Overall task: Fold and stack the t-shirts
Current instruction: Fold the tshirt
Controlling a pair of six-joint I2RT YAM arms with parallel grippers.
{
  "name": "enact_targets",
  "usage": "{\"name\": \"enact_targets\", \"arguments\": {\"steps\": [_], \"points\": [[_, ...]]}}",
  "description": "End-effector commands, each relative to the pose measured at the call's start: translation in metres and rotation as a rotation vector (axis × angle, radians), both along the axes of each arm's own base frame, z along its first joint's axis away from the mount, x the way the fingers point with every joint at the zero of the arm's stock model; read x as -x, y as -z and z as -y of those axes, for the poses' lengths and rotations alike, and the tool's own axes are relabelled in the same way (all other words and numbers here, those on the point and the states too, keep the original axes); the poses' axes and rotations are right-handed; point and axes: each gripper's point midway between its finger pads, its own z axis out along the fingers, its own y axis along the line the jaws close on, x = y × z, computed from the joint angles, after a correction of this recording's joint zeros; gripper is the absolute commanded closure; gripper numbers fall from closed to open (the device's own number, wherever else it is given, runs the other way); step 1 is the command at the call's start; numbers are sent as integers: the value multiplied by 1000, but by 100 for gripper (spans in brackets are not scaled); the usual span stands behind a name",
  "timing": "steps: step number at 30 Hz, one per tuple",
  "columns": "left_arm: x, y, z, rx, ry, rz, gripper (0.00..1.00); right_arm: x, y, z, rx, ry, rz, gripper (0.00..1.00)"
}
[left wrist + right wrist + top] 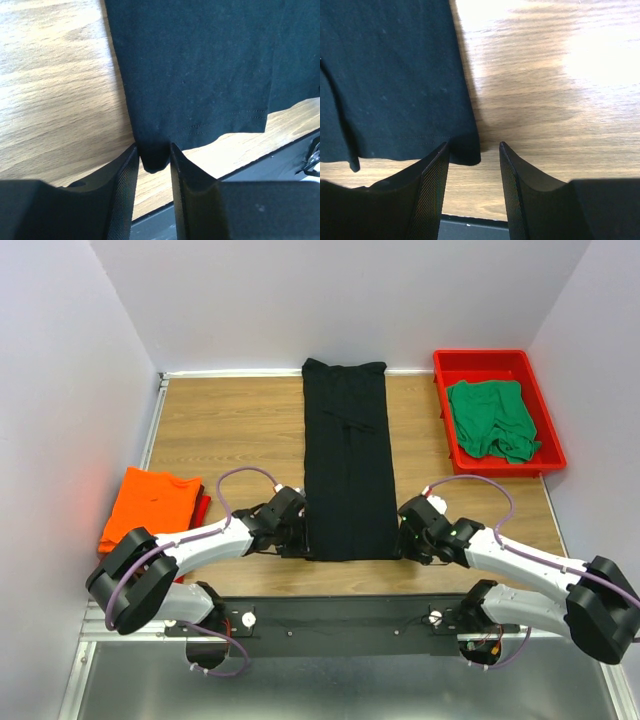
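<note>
The black t-shirt [347, 460] lies as a long narrow strip down the middle of the table. My left gripper [298, 538] is at its near left corner; in the left wrist view the gripper [153, 146] is closing on that corner of the black cloth [200, 65]. My right gripper [405, 537] is at the near right corner. In the right wrist view it [474, 143] is open, with the shirt corner [465, 150] beside its left finger and clear of the right one. An orange t-shirt [150, 502] lies folded at the left on a dark red one [204, 508]. A green t-shirt [492, 418] lies crumpled in the tray.
A red plastic tray [490, 362] stands at the back right. The wooden table [230, 420] is walled at the back and both sides. A black rail [340, 618] with the arm bases runs along the near edge.
</note>
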Motion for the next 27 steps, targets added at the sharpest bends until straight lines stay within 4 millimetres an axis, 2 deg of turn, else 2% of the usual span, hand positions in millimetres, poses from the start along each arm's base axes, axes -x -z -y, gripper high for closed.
{"name": "enact_targets", "arguments": {"steps": [1,5,7,11,12,17,18,19,22,27], "points": [[20,19,-20,-83,-2,-60,61,4,11,3,12,14,-12,48],[21,22,-21,-93,-1,-66,64,3,13,2,5,12,-11,48],[20,22,-20,-90,2,-62,66,1,14,1,8,12,-9,53],[19,21,-17,-83,7,-56,74,0,17,0,11,9,-9,61],[19,22,-16,-82,11,-56,79,-1,17,-1,10,6,-7,63],[15,16,-11,-72,38,-37,89,-2,18,-1,35,-34,-9,85],[16,15,-11,-71,42,-37,95,-1,18,-2,35,-45,-10,88],[17,13,-10,-64,49,-35,98,1,17,-3,29,-62,-16,94],[25,13,-11,-67,71,-57,100,11,17,-6,4,-110,-47,100],[44,11,-16,-97,113,-90,100,37,15,-2,-34,-153,-113,99]]}}
